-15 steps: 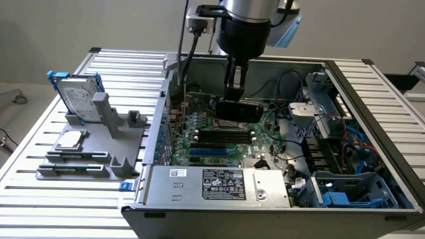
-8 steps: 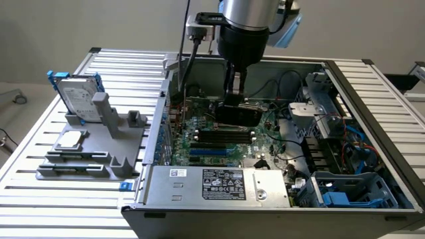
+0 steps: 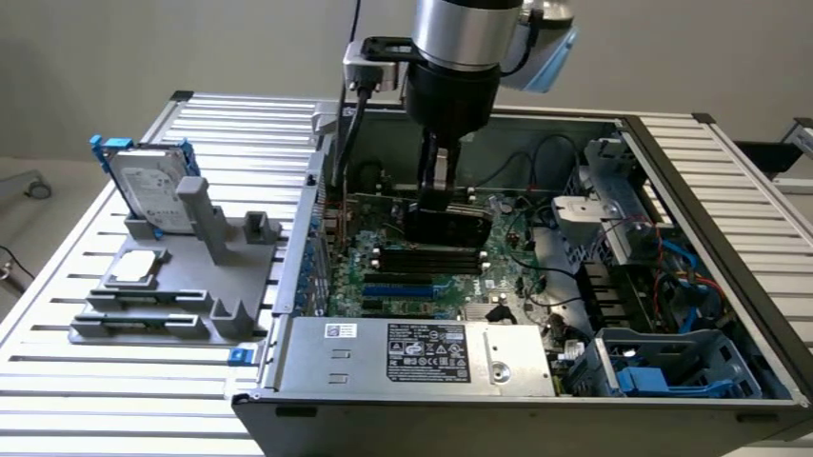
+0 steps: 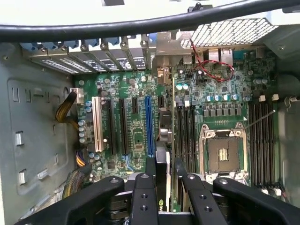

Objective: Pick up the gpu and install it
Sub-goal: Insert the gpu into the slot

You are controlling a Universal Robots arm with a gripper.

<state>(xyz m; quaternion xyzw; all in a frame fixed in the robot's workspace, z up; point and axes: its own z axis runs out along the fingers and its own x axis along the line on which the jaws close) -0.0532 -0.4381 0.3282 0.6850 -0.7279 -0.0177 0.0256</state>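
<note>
The gripper (image 4: 164, 171) is down inside the open computer case (image 3: 711, 190), its fingers (image 4: 151, 171) pinching the gpu (image 3: 447, 227) from both flat sides. The card stands on edge over the motherboard (image 4: 136, 136), just beside the long blue slot (image 4: 149, 126) and between it and the rows of memory slots (image 4: 185, 136). Its far end points toward the rear wall of the case, where the row of bracket openings (image 4: 93, 49) sits. I cannot tell whether its lower edge is already in a slot or hangs just above one.

The main risk, as I judge it, is alignment. Several slots lie close together, so a small sideways offset could put the card's edge on the plastic rim of a slot or on the parts between slots. Pressing down then could bend the board. A tilt in the grip could jam one end before the other goes in. The metal end bracket could also catch on the rear wall. The thick black cable (image 4: 140, 26) by the wrist hangs near the case edge and could snag there.

Out on the desk (image 3: 76, 381), the hard drive (image 3: 150, 190) and the small silver chip (image 3: 137, 267) sit in their grey holder (image 3: 166, 305), well apart from the work.
</note>
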